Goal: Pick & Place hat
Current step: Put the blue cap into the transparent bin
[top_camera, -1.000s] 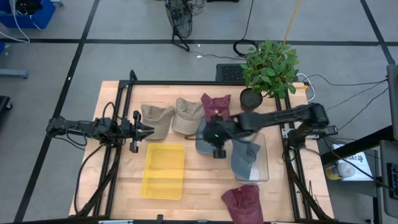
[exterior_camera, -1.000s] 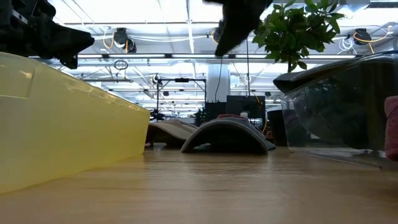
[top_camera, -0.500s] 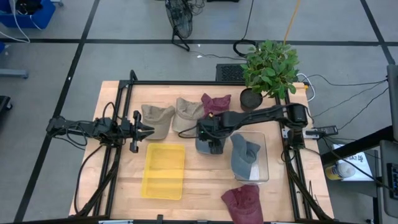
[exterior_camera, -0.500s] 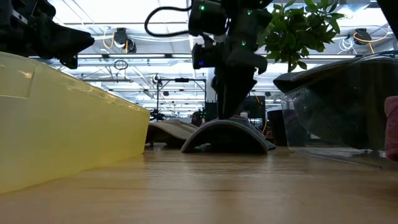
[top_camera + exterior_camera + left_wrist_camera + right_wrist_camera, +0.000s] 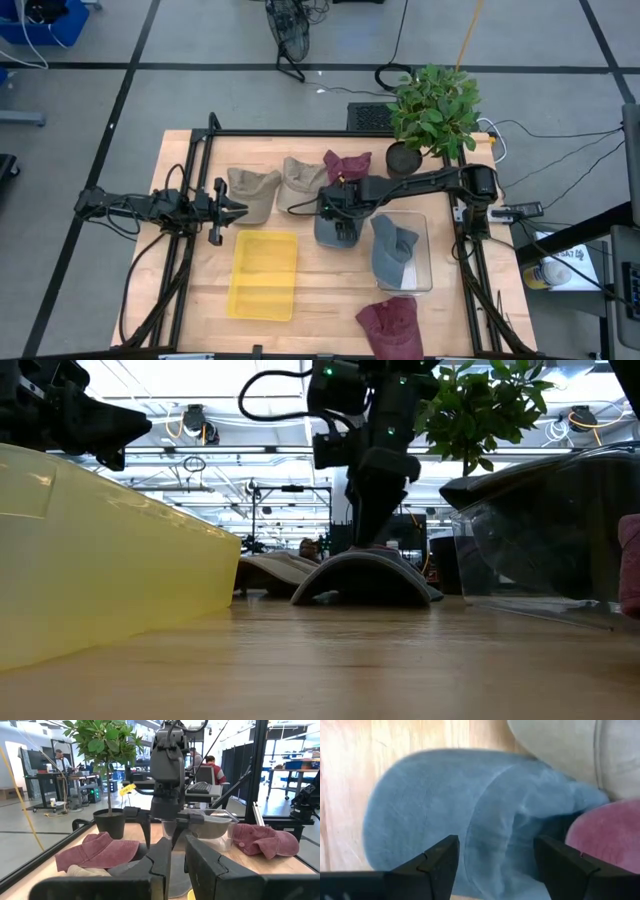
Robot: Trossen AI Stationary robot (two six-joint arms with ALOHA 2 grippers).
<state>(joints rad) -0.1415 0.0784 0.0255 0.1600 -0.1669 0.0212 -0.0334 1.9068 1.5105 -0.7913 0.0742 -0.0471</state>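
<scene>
Hand, R (image 5: 492, 865): released, fingers straddling blue hat (image 5: 470, 815) directly beneath; high view hides this. L hand (image 5: 225, 210): released, idle.

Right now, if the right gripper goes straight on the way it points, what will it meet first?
Most likely the blue cap. The right gripper points down at it with its fingers open, one on each side of the cap's crown. The low view suggests it is already very close, but whether it touches is unclear.
</scene>
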